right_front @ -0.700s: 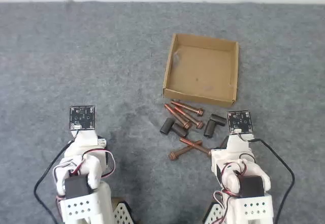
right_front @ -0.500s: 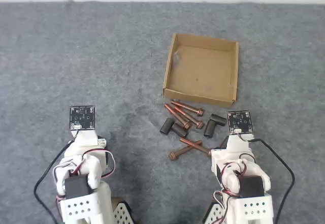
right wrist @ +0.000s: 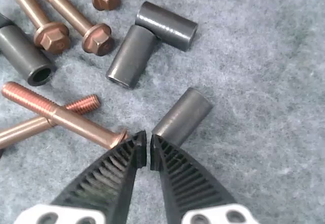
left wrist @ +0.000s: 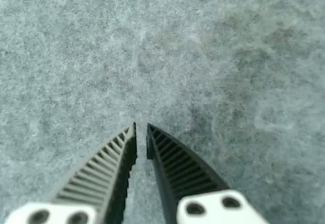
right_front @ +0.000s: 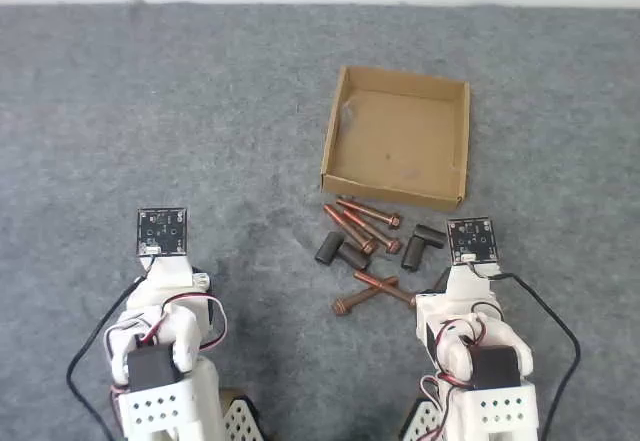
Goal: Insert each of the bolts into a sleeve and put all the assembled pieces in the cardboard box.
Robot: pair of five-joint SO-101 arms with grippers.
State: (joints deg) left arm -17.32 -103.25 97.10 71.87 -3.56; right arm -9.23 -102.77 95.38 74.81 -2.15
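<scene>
Nothing has moved since the earlier frames. Your right gripper (right wrist: pixel 148 141) is nearly closed and empty. The nearest sleeve (right wrist: pixel 183 116) lies just beyond its fingertips, long axis slanting away from them. Five bolts (right_front: pixel 368 210), two crossed, and five sleeves (right_front: pixel 412 253) lie ahead, short of the cardboard box (right_front: pixel 390 189). Your left gripper (left wrist: pixel 141 132) is nearly closed over bare carpet (left wrist: pixel 203 56).

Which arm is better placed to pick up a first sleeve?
Right. The right tool sits beside a sleeve, with the bolts close by. The left tool is over bare carpet, away from the parts.
</scene>
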